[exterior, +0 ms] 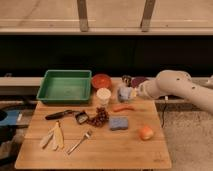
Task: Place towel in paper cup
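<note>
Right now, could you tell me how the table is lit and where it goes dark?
Camera view: the table is evenly, warmly lit with only soft shadows; a black band behind it hides all detail; the gripper, towel at its tip, sits well lit right of the cup.

**Your wooden table (125, 152) fills the lower frame, and the gripper is over its back right part.**

At the table's upper left you have the green plastic tray (65, 86). The red bowl (101, 80) is just to the tray's right, and the white paper cup (103, 95) stands in front of that bowl. The white robot gripper (130, 93) sits just right of the cup with the pale crumpled towel (122, 93) at its tip. The dark can (126, 78) and purple bowl (138, 80) are behind it, and the orange carrot (122, 107) lies in front. Along the bottom, left to right, you see the yellow banana peel (54, 136), metal fork (80, 142), blue sponge (118, 123) and round orange fruit (146, 132). The black-handled utensil (59, 114) and dark grape bunch (100, 118) lie between the two rows.
</note>
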`<control>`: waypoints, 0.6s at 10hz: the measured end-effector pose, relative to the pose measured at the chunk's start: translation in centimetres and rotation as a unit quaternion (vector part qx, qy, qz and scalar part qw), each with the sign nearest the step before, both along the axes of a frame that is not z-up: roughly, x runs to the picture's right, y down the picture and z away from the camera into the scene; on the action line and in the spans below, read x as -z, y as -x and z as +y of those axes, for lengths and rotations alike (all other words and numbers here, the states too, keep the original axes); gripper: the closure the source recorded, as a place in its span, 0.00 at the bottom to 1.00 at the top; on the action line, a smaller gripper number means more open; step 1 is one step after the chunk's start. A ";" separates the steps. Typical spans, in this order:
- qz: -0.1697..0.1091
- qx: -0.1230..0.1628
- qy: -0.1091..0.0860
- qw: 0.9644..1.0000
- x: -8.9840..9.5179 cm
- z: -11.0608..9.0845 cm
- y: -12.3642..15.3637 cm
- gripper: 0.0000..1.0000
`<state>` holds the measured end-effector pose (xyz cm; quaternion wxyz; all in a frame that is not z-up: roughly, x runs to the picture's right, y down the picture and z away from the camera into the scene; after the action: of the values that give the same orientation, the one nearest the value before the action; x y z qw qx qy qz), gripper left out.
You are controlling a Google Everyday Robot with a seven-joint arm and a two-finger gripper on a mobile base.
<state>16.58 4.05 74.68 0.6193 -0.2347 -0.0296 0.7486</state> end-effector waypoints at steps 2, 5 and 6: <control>0.002 -0.001 0.000 1.000 0.0 0.0 -0.3 1.00; 0.011 0.015 0.011 1.000 -0.6 0.6 -0.3 1.00; 0.008 0.022 0.012 1.000 -1.0 0.5 0.2 1.00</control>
<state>16.34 4.53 75.67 0.6329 -0.2369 -0.0101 0.7370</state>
